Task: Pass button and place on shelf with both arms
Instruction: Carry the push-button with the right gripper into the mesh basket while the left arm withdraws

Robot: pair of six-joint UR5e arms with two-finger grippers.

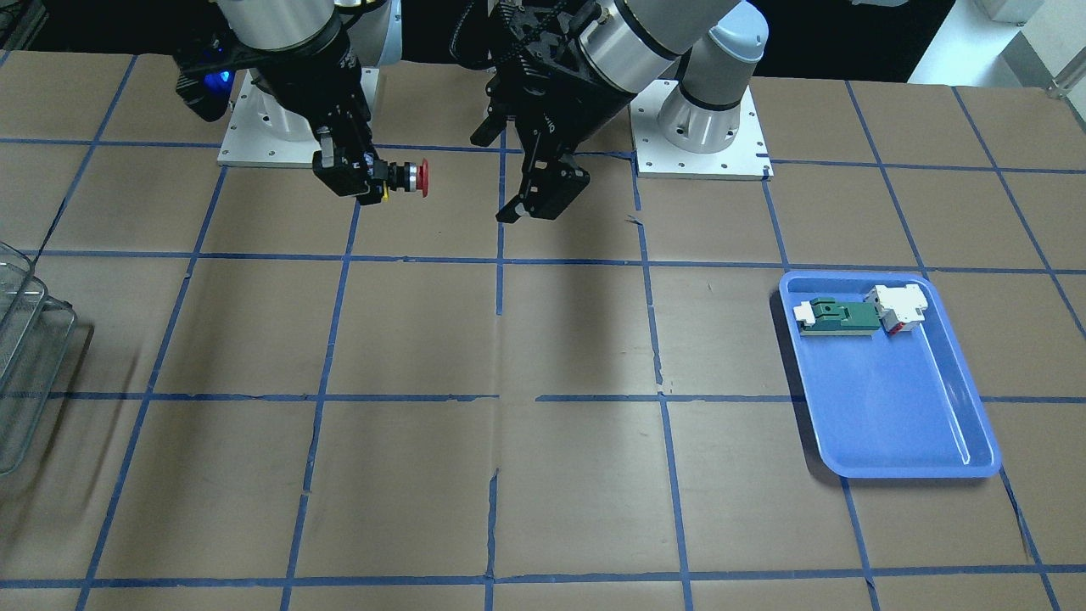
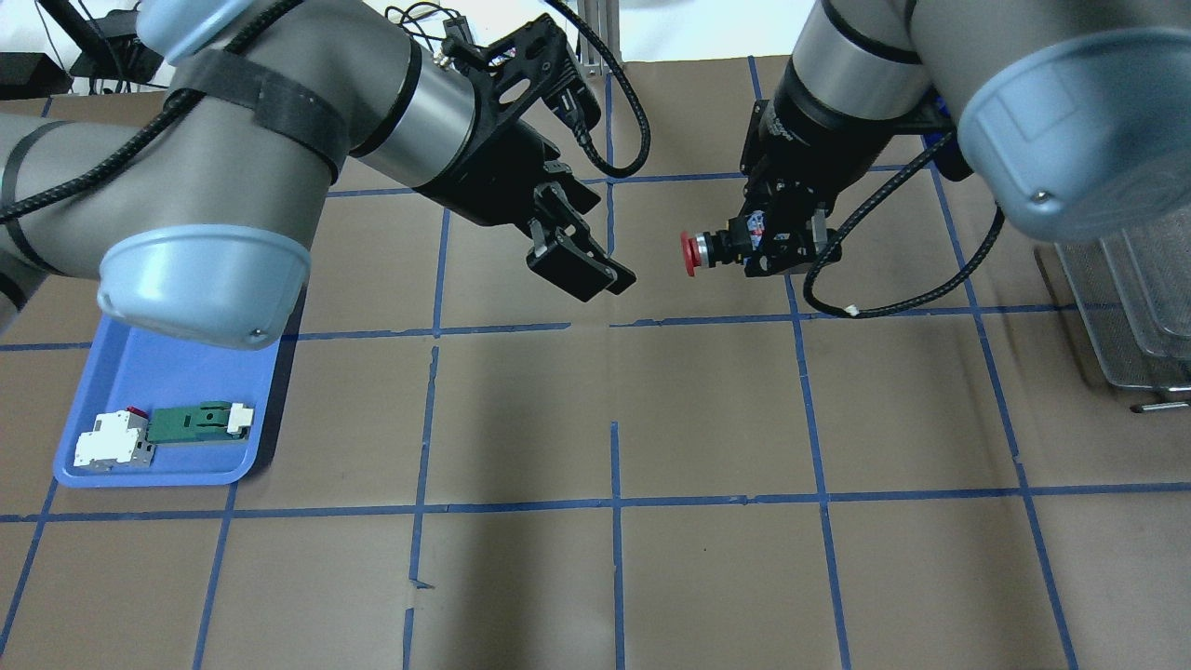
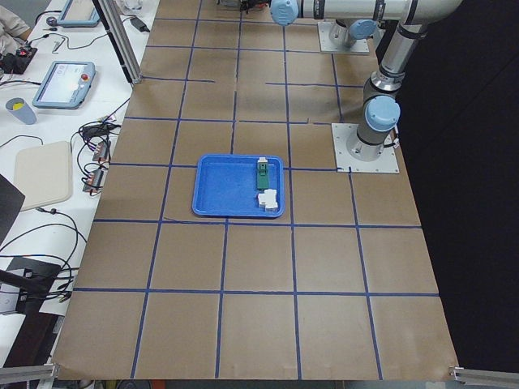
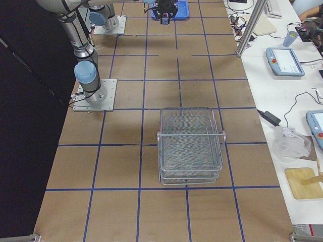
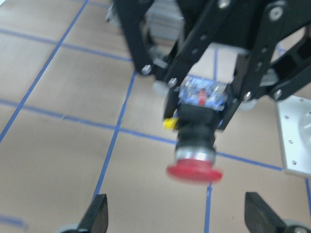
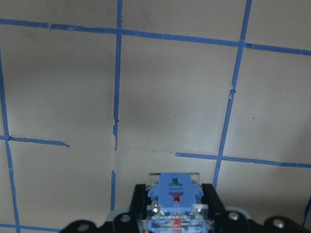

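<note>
My right gripper (image 2: 758, 247) is shut on the button (image 2: 712, 249) and holds it level above the table, red cap pointing at my left gripper. In the front view the button (image 1: 409, 178) sticks out of the right gripper (image 1: 373, 178). My left gripper (image 2: 605, 242) is open and empty, a short gap from the cap. The left wrist view shows the button (image 5: 195, 155) ahead, between my spread fingertips (image 5: 97, 213). The right wrist view shows its blue-white block (image 6: 173, 201). The wire shelf (image 4: 191, 146) stands on my right side, also at the overhead view's edge (image 2: 1135, 307).
A blue tray (image 2: 167, 372) on my left side holds a green-and-white flat part (image 2: 191, 423) and a white-and-red block (image 2: 112, 439). The table is brown with blue tape lines. Arm base plates (image 1: 700, 127) sit near the robot side.
</note>
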